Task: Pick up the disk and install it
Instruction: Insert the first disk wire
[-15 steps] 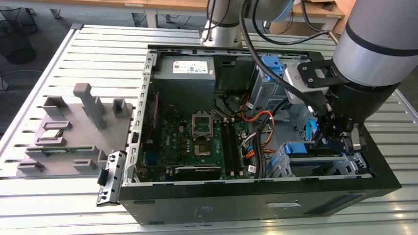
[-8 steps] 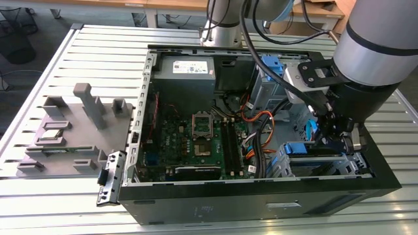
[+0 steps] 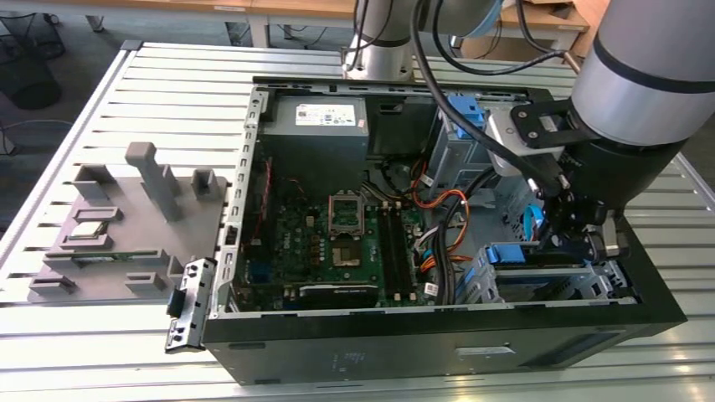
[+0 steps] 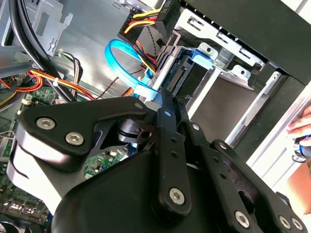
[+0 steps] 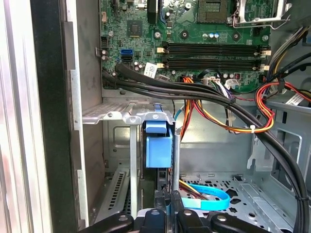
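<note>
The disk stands on edge in a slot of the metal drive cage (image 5: pixel 109 115) at the case's front corner. Its blue carrier bracket (image 5: pixel 159 148) faces the first wrist view, and the bracket (image 3: pixel 520 255) also shows in the exterior view at the case's right side. My gripper (image 5: pixel 170 208) hangs inside the case right at the disk's near end, its black fingers drawn together with only a thin gap. The second wrist view has the gripper (image 4: pixel 163 99) pointing at the blue bracket (image 4: pixel 195 59) in the cage. The disk's label is hidden.
The open computer case (image 3: pixel 447 335) lies on a slatted table. A blue flat cable (image 5: pixel 209 199) and bundled orange and black wires (image 5: pixel 218 104) run close by the gripper. The motherboard (image 3: pixel 335 243) fills the case's middle. A grey fixture (image 3: pixel 123 218) sits at the exterior view's left. A hand (image 4: pixel 301 127) rests outside the case.
</note>
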Action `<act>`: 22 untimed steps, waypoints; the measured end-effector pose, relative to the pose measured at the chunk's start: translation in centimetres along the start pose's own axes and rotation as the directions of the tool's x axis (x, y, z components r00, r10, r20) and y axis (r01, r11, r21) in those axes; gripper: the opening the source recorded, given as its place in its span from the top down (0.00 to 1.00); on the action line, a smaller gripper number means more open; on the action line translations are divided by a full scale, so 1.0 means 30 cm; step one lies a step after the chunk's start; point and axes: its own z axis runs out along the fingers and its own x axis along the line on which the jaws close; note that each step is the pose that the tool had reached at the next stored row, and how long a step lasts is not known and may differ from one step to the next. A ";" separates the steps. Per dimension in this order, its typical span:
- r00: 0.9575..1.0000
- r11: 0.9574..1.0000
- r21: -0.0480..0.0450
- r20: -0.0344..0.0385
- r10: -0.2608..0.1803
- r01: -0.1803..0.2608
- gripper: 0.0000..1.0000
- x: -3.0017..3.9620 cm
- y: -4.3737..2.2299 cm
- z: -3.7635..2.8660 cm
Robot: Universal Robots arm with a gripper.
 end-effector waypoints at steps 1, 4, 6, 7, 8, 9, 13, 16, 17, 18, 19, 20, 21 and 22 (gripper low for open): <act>1.000 1.000 0.000 0.000 0.000 0.000 0.84 0.000 0.000 0.001; 1.000 1.000 0.000 0.000 0.001 -0.001 0.84 0.001 0.001 0.002; 1.000 1.000 0.000 0.000 0.001 -0.001 0.84 0.001 0.001 0.002; 1.000 1.000 0.000 0.000 0.001 -0.001 0.84 0.001 0.001 0.003; 1.000 1.000 0.000 0.000 0.001 -0.001 0.84 0.001 0.001 0.003; 1.000 1.000 0.000 0.000 0.001 -0.001 0.84 0.001 0.001 0.004; 1.000 1.000 0.000 0.000 0.001 -0.001 0.84 0.001 0.002 0.005; 1.000 1.000 0.000 0.000 0.001 -0.001 0.84 0.001 0.006 0.007; 1.000 1.000 0.000 0.000 0.001 -0.001 0.84 0.001 0.006 0.007; 1.000 1.000 0.000 0.000 0.001 -0.001 0.84 0.001 0.007 0.008; 1.000 1.000 0.000 0.000 0.001 -0.001 0.84 0.001 0.008 0.010; 1.000 1.000 0.000 0.000 0.002 -0.002 0.84 0.001 0.008 0.011; 1.000 1.000 0.000 0.000 0.002 -0.002 0.84 0.002 0.009 0.013; 1.000 1.000 0.000 0.000 0.002 -0.002 0.84 0.002 0.010 0.016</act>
